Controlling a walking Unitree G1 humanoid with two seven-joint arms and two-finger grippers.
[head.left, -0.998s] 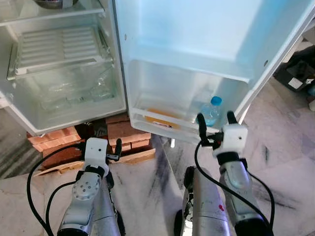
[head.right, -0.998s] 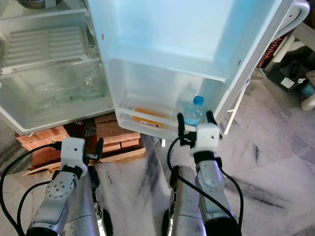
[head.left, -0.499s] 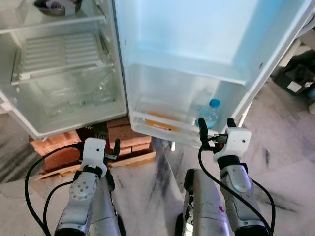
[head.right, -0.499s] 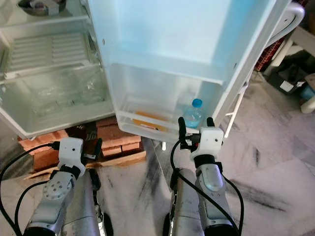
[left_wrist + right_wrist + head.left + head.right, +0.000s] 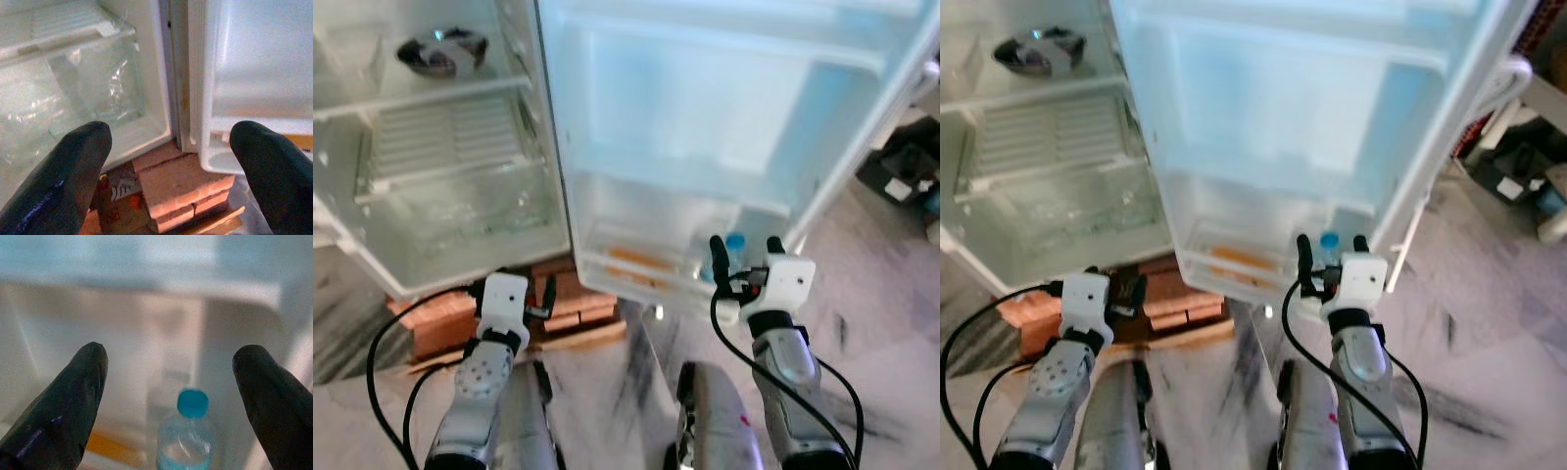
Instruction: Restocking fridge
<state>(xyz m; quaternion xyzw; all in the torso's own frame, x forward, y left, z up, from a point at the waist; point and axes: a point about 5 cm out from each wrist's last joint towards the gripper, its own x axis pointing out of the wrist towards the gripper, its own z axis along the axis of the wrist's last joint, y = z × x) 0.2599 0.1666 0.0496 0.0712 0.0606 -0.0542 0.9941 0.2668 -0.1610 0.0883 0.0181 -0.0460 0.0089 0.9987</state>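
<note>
The fridge stands open, and its door swings out in front of me. A clear water bottle with a blue cap stands in the bottom door shelf, next to a flat orange item. My right gripper is open and level with the bottle's cap, just short of the shelf, holding nothing. My left gripper is open too, low before the fridge's lower corner and the bricks.
A dark bowl sits on a glass shelf inside the fridge, above a clear crisper drawer. The fridge rests on red bricks and a wooden board. Dark bags and boxes lie on the marble floor at the right.
The whole picture has slid downward, so the camera has moved; the bowl's shelf has come into view. Both grippers stay open, the right one still by the bottle.
</note>
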